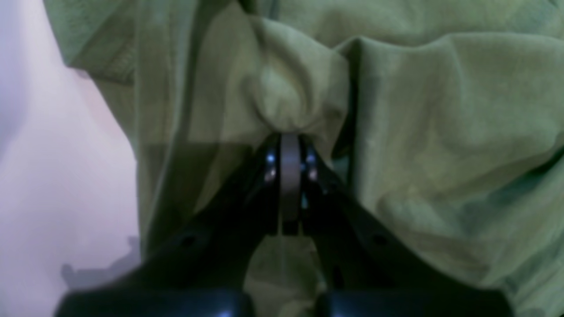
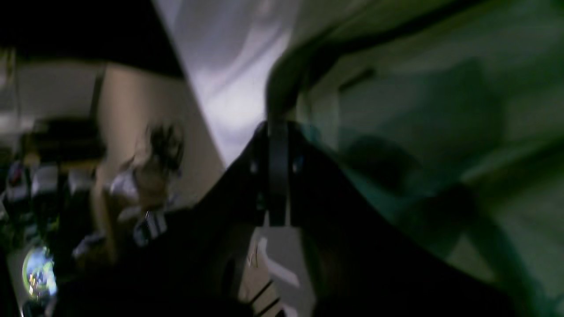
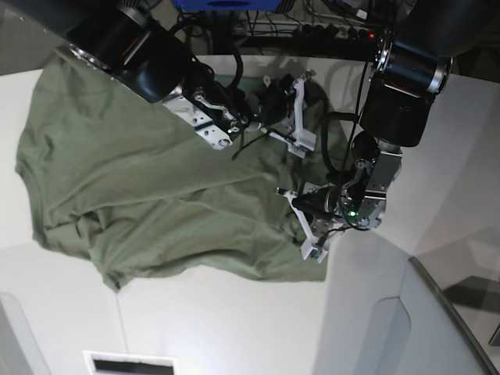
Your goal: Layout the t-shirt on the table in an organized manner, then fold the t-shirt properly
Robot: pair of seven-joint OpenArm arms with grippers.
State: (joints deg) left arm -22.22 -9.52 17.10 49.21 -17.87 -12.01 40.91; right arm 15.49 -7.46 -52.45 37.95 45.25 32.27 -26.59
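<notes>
The olive-green t-shirt (image 3: 148,187) lies rumpled across the left and middle of the white table (image 3: 203,312). In the left wrist view my left gripper (image 1: 289,137) is shut on a bunched knot of the t-shirt (image 1: 440,110), with bare table (image 1: 53,176) to the left. In the base view this left gripper (image 3: 297,209) holds the shirt's right edge low down. My right gripper (image 3: 301,113) is at the shirt's upper right edge. The blurred right wrist view shows the right gripper (image 2: 277,127) shut, with a fold of the t-shirt (image 2: 418,110) running into its tips.
A grey angled panel (image 3: 391,328) stands at the lower right, just beyond the left arm. Cables and a power strip (image 3: 328,31) run along the back edge. A dark slot (image 3: 129,364) sits in the front of the table.
</notes>
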